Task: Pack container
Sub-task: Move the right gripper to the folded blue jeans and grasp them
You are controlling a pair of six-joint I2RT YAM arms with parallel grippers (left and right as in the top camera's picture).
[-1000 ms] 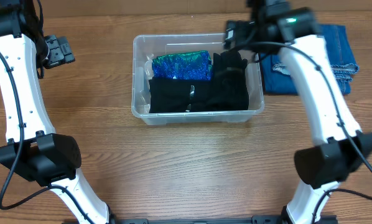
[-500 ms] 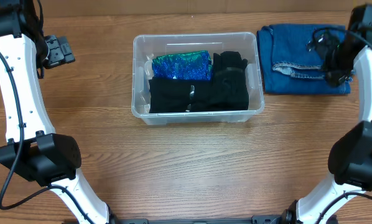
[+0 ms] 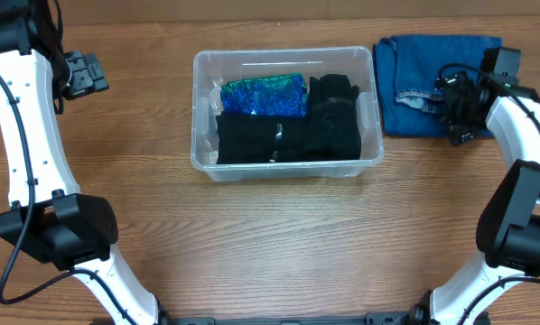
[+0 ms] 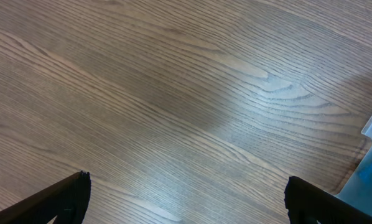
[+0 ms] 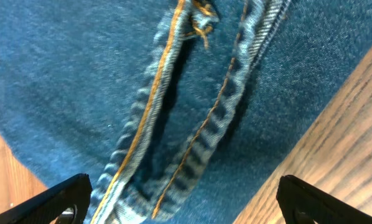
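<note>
Wooden tabletop (image 3: 270,235). The container (image 3: 198,117), packed with dark clothes (image 3: 288,135), sits left of the right pincer (image 3: 457,106), which hangs spread wide over folded jeans (image 3: 423,63). The left pincer (image 3: 88,74), also wide, hovers well to the container's left.

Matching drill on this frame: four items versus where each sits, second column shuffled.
1 container
2 jeans
3 teal sequin cloth
4 left pincer

A inside the container, far-left part
B over bare table, far left
C mid-table, holding dark clothes
D folded, right of the container

Pairs: 1-C, 2-D, 3-A, 4-B
</note>
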